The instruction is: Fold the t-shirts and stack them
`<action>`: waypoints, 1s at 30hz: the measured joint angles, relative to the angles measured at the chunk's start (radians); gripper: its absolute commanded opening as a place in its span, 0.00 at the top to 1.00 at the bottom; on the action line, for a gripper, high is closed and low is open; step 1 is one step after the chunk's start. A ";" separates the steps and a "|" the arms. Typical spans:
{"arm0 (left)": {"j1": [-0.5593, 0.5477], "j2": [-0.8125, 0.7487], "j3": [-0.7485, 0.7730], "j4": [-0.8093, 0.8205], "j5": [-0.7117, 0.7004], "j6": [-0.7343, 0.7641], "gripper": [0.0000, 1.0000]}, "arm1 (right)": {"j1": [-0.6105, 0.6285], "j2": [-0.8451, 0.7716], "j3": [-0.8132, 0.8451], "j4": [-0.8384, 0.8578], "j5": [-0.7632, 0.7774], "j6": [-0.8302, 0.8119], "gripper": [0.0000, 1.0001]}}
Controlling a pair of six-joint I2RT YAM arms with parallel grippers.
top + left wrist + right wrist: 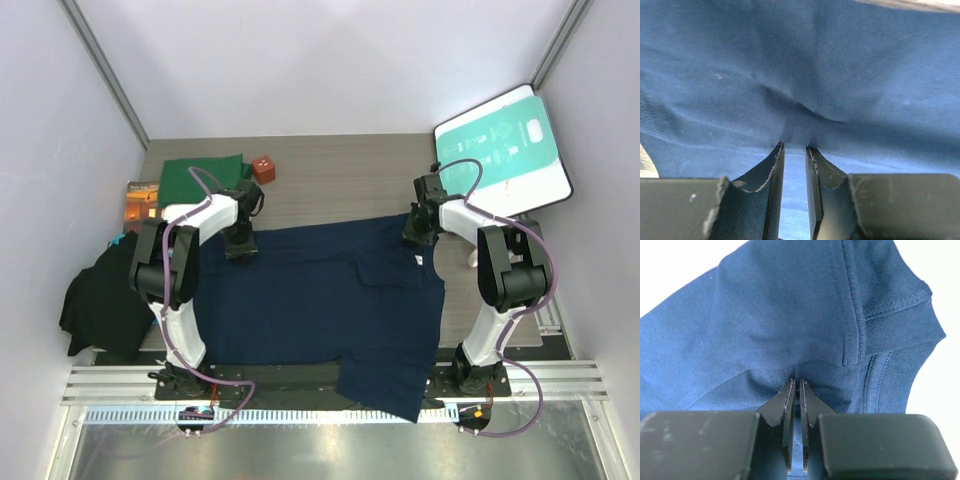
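Navy shirt [320,300] spread mid-frame, one sleeve hanging off the table [330,170] edge; left gripper [240,246] and right gripper [417,232] each clenched on a thin pinch of its upper edge; likely risk is one pinch slipping, leaving a crooked fold.

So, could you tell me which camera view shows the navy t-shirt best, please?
The top external view: the whole navy t-shirt shows there, spread out flat. Each wrist view shows only a close patch of cloth pinched by the left tool and right tool.
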 measured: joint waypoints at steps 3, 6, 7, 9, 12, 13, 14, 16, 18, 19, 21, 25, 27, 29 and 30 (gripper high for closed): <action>0.000 0.015 0.010 -0.010 -0.007 0.003 0.81 | 0.000 0.029 0.035 -0.007 0.005 0.001 0.89; 0.000 0.018 0.011 -0.017 -0.014 0.004 0.81 | 0.000 0.048 0.061 -0.008 0.018 0.002 0.89; 0.000 0.018 0.010 -0.019 -0.018 0.004 0.81 | 0.002 0.051 0.066 -0.008 0.024 0.003 0.89; 0.000 0.018 0.008 -0.024 -0.023 0.004 0.82 | 0.003 0.059 0.076 -0.008 0.033 0.005 0.89; 0.004 0.018 0.006 -0.030 -0.026 0.004 0.82 | 0.002 0.074 0.095 -0.010 0.036 0.005 0.89; 0.006 0.018 0.005 -0.032 -0.026 0.004 0.82 | 0.002 0.080 0.105 -0.012 0.036 0.006 0.89; 0.009 0.017 0.004 -0.034 -0.025 0.004 0.81 | 0.000 0.088 0.113 -0.013 0.036 0.006 0.89; 0.011 0.017 0.003 -0.034 -0.025 0.004 0.80 | -0.005 0.100 0.129 -0.016 0.034 0.006 0.89; 0.013 0.014 -0.001 -0.033 -0.025 0.005 0.77 | -0.011 0.114 0.147 -0.019 0.031 0.007 0.89; 0.014 0.011 -0.004 -0.032 -0.025 0.005 0.76 | -0.016 0.119 0.156 -0.020 0.028 0.009 0.89; 0.017 0.004 -0.013 -0.029 -0.024 0.006 0.74 | -0.024 0.129 0.170 -0.023 0.022 0.010 0.89; 0.022 0.000 -0.018 -0.029 -0.016 0.008 0.72 | -0.041 0.147 0.196 -0.035 0.018 0.013 0.89; 0.025 0.000 -0.015 -0.033 -0.012 0.010 0.69 | -0.050 0.159 0.215 -0.045 0.018 0.014 0.89; 0.031 0.012 -0.002 -0.043 -0.004 0.012 0.68 | -0.061 0.172 0.235 -0.054 0.019 0.017 0.89; 0.034 0.022 0.011 -0.056 0.000 0.013 0.67 | -0.065 0.176 0.241 -0.056 0.018 0.020 0.89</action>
